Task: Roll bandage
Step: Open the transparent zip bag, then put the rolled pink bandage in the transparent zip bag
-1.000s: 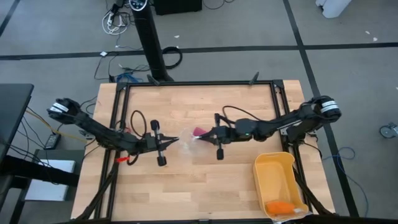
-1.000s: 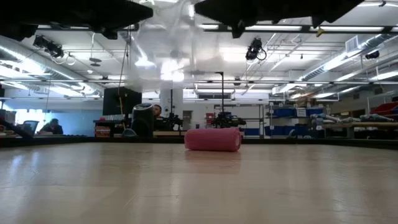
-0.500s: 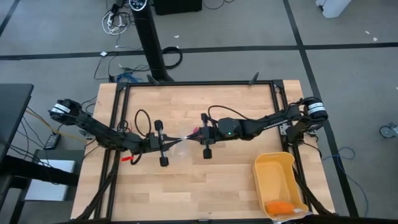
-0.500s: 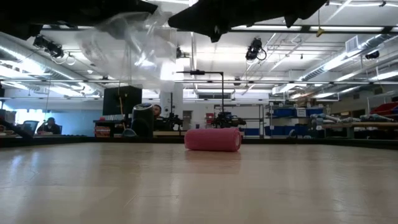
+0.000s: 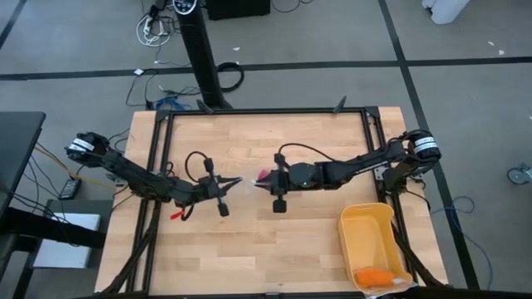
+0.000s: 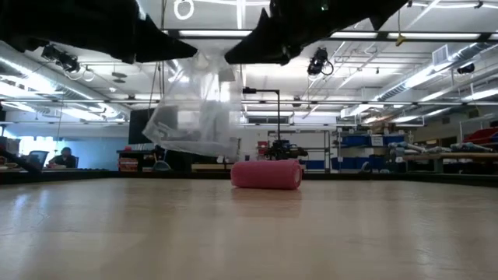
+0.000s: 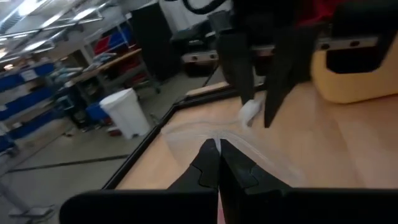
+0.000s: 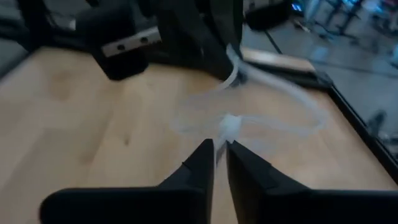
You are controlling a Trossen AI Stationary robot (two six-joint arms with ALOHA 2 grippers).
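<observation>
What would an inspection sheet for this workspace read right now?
Surface: wooden table, bare across the front.
Job's things: bandage rolled into a cylinder, lying on the table, unheld.
Clutter: clear plastic bag hanging in the air; yellow bin holding an orange object.
Grippers: left tool shut on the plastic bag; right tool right at the bag.
Cables: floor cables beyond the table.
Surroundings: workshop; seated person far behind.

bandage (image 6: 266,173): pink | plastic bag (image 6: 198,109): clear | tray (image 5: 366,241): yellow | table (image 5: 274,257): light wood
</observation>
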